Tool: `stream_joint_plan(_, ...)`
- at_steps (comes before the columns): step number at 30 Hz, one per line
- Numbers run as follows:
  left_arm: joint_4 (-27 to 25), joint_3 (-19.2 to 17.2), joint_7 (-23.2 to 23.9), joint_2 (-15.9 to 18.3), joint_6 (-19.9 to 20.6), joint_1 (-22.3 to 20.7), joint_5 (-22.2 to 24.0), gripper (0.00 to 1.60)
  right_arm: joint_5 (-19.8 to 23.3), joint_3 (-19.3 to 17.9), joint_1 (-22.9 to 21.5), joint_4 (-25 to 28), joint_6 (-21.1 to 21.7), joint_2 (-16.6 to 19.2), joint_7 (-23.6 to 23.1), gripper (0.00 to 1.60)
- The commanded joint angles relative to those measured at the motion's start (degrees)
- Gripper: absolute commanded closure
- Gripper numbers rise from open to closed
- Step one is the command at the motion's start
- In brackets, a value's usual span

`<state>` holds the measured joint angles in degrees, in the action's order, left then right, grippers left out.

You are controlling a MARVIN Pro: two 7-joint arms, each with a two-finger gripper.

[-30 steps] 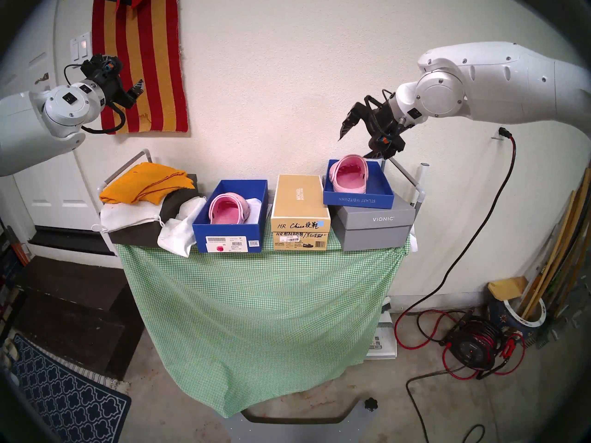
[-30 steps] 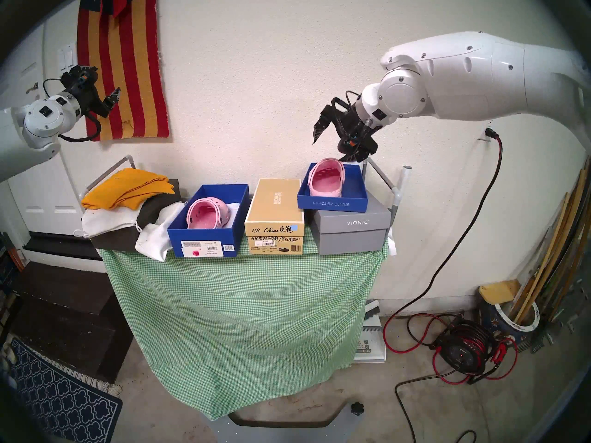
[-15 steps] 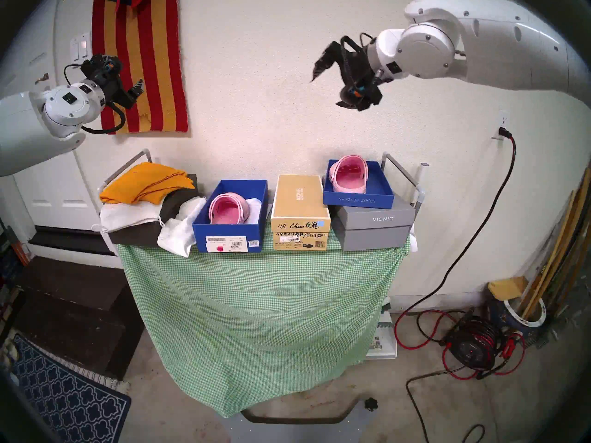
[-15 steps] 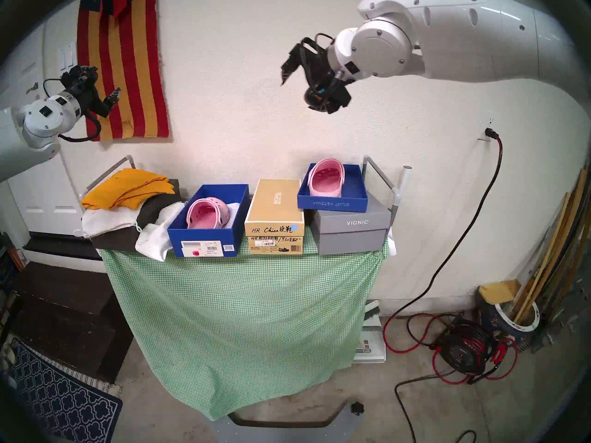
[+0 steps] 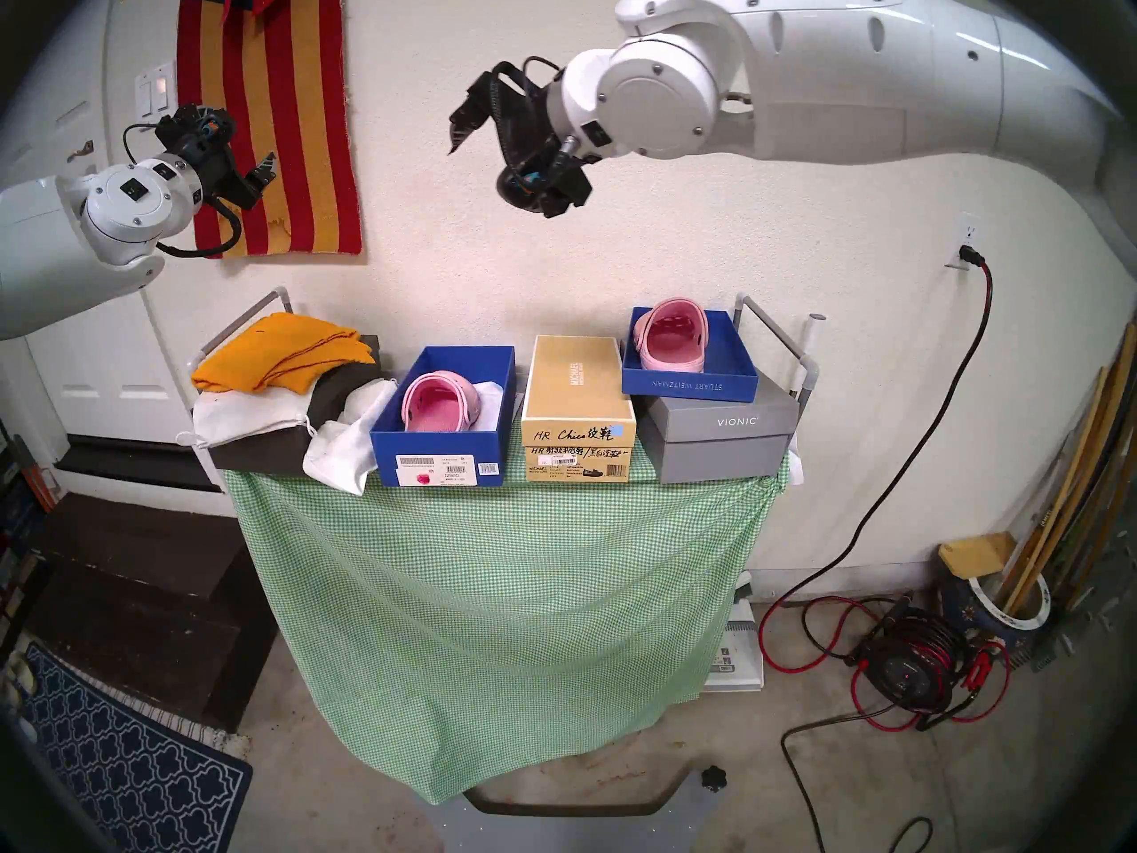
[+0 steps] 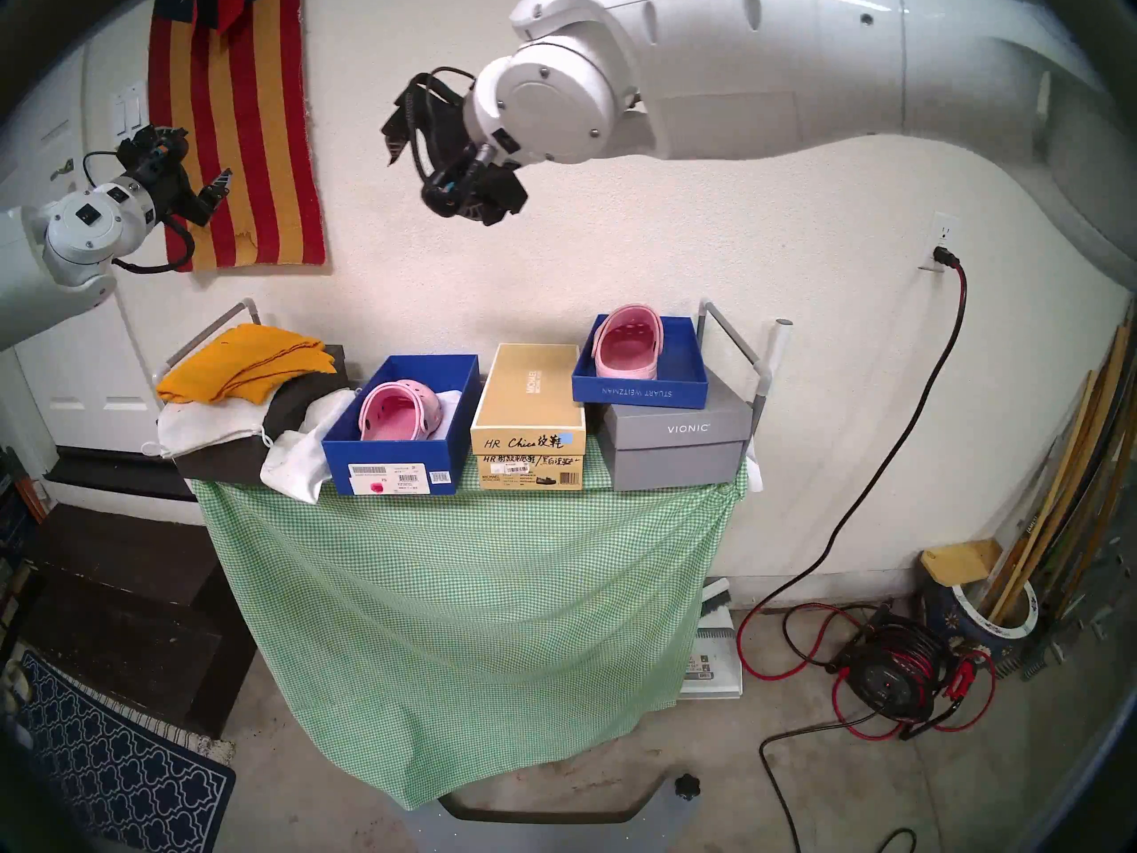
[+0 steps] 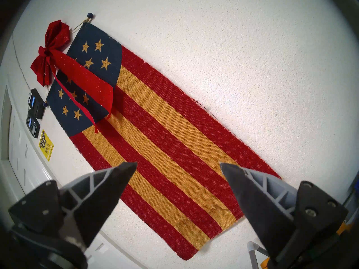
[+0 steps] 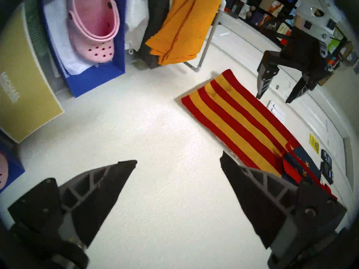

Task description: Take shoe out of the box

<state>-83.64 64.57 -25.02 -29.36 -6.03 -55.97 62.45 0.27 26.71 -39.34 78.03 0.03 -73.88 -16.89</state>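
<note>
Reach step: right gripper (image 5: 486,171), jaws wide and empty, high at 12 o'clock over box (image 5: 443,461). Next: descend onto clog (image 5: 438,402).

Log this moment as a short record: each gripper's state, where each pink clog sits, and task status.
left gripper: open, empty, facing the wall flag
right gripper: open, empty, high above the table
clog one: inside the deep blue box
clog two: in the shallow blue tray on the grey VIONIC box
status: neither clog removed yet
</note>
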Motion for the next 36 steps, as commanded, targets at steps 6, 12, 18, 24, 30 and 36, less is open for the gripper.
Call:
stream_joint_plan(6,0.01,0.00,0.00,0.00,0.01,-0.01,0.00,0.00,4.01,-6.69,10.24,-3.49,8.26,-10.96,0.38,0.00)
stream_joint_plan(12,0.01,0.00,0.00,-0.01,0.01,-0.01,0.00,0.00,6.72,-8.94,13.82,-3.25,13.36,-14.46,-0.79,0.00)
stream_joint_plan(18,0.01,0.00,0.00,-0.01,0.01,-0.01,0.00,0.00,11.60,-9.34,16.90,-5.58,19.59,-18.78,-3.25,0.00)
stream_joint_plan(24,0.01,0.00,0.01,-0.01,0.01,-0.01,0.01,0.00,14.79,-8.63,18.18,-6.86,26.12,-20.20,-5.08,0.00)
stream_joint_plan(30,0.01,-0.01,0.01,-0.01,0.02,-0.01,0.01,0.00,15.55,-7.14,19.53,-7.09,33.05,-21.73,-5.67,0.00)
stream_joint_plan(36,0.01,0.00,0.01,-0.01,0.01,-0.01,0.01,0.00,17.35,-7.34,24.52,-8.69,34.81,-20.90,-2.28,0.00)
